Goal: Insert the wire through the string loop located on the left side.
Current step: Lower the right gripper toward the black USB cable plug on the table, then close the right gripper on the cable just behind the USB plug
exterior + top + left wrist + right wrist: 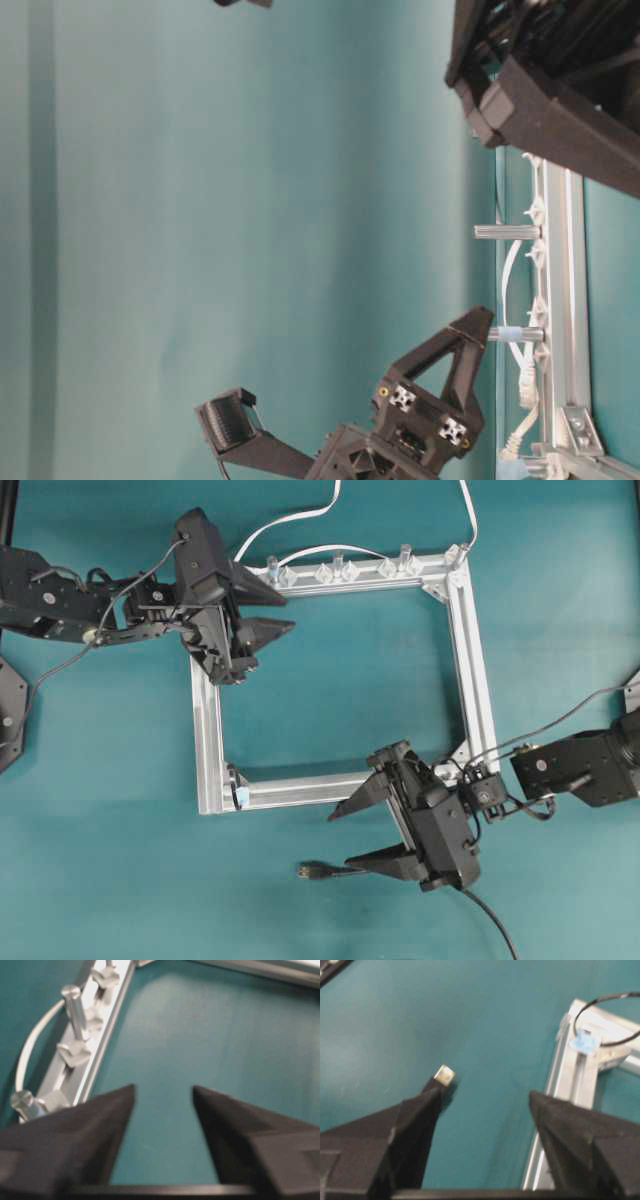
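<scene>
Overhead view, no legible writing, left pincer (272,613) agape, right pincer (352,833) agape, wire (318,872) loose.

Black wire (335,872) lies on table, outside string loop (607,1020).

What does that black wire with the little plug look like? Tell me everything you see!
The wire is thin and black, ending in a small plug with a shiny metal tip. It lies flat on the teal table, below the silver frame, plug pointing left. It runs under the right gripper, whose jaws stand open, one finger just over it; I cannot tell if it touches. The wire reappears behind the gripper and curves off the bottom edge.
</scene>
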